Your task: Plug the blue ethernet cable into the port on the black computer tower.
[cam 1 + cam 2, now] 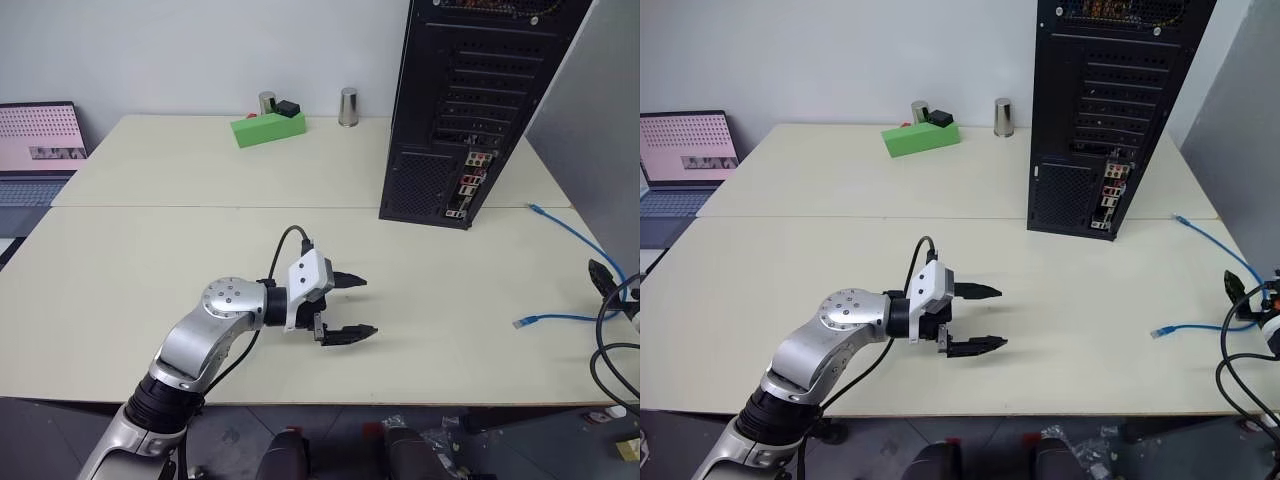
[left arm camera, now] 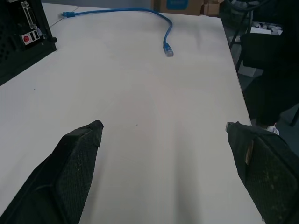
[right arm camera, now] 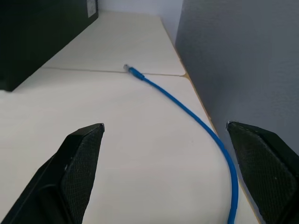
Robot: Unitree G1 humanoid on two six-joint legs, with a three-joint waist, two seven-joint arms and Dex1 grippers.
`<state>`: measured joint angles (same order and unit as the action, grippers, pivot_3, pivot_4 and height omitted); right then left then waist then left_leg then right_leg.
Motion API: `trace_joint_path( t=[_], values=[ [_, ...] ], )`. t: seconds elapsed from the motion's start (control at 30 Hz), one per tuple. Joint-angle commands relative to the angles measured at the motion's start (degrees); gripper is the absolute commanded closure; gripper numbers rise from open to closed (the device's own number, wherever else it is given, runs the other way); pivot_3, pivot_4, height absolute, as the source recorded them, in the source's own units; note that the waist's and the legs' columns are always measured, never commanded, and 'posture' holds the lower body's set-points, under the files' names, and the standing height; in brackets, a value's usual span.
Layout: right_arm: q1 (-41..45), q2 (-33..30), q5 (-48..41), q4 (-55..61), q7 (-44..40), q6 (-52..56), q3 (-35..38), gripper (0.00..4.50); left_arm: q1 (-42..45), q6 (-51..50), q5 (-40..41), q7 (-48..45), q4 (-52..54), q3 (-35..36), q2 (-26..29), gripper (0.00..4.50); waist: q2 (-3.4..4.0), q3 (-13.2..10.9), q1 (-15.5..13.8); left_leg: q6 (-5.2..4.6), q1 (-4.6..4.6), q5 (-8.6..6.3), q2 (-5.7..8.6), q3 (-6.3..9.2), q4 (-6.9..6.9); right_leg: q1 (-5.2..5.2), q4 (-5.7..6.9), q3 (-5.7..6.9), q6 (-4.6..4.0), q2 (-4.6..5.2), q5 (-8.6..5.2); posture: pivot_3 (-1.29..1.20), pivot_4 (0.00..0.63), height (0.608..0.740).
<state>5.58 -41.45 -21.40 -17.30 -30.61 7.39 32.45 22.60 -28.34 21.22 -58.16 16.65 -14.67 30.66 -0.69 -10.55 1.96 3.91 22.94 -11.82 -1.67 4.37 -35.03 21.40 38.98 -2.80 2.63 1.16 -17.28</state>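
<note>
The black computer tower (image 1: 470, 100) stands upright at the back right of the table, rear face toward me. Low on that face is its connector panel (image 1: 470, 185); the port among those sockets is too small to single out. The blue ethernet cable (image 1: 575, 232) lies loose on the table to the tower's right, one plug (image 1: 534, 209) near the tower and the other plug (image 1: 521, 323) toward the front. My left gripper (image 1: 350, 305) hovers open and empty over mid table, pointing at the cable. My right gripper (image 3: 164, 125) is open and empty at the table's right edge, with the cable (image 3: 187, 109) lying below and ahead of its fingers.
A green box (image 1: 268, 128) and two metal cylinders (image 1: 348, 106) sit at the back of the table. A laptop (image 1: 35, 150) stands off the left side. A grey panel (image 1: 600, 120) closes the right side. Black robot cables (image 1: 610, 360) hang at the front right corner.
</note>
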Motion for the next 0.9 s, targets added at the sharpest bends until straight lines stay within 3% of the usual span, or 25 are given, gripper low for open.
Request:
trace_joint_path(
  t=[0.03, 0.3, 0.53, 0.9],
  values=[
    [-1.50, -3.31, -0.44, 3.96, -3.92, 0.78, 0.32, 0.06, 0.56, 1.10, -0.18, -0.36, 1.13, -0.62, -0.24, 0.00, 0.00, 0.00, 0.01, 0.00, 0.00, 0.00, 0.00, 0.00, 0.00, 0.00, 0.00, 0.00, 0.00, 0.00, 0.00, 0.00, 0.150, 0.740],
    [-11.03, -10.23, -1.84, 13.03, -18.70, 7.21, -3.91, 0.06, 2.32, 1.91, -0.48, -1.21, -0.53, -1.53, -0.76, 0.00, 0.00, 0.00, -0.02, 0.00, 0.00, 0.00, 0.00, 0.00, 0.00, -0.01, -0.02, 0.01, 0.04, 0.00, -0.02, 0.00, 0.150, 0.740],
    [-15.49, -14.93, -0.58, 20.60, -26.40, 10.08, -7.31, 0.06, 2.61, 2.36, -1.06, -1.75, -0.82, -1.86, -0.91, 0.00, -0.03, -0.02, -0.02, 0.00, 0.00, 0.00, 0.00, 0.01, 0.00, -0.01, -0.02, 0.02, 0.26, -0.01, -0.15, 0.00, 0.150, 0.740],
    [-8.66, -21.91, 4.37, 15.37, -33.72, 8.01, -15.72, 0.06, 2.93, 3.33, -2.43, -1.91, -0.47, -3.61, -1.15, 0.00, -0.10, -0.06, -0.03, 0.00, -0.01, 0.00, 0.00, 0.01, -0.01, -0.02, -0.03, 0.02, 0.27, -0.01, -0.15, 0.00, 0.150, 0.740]
  ],
)
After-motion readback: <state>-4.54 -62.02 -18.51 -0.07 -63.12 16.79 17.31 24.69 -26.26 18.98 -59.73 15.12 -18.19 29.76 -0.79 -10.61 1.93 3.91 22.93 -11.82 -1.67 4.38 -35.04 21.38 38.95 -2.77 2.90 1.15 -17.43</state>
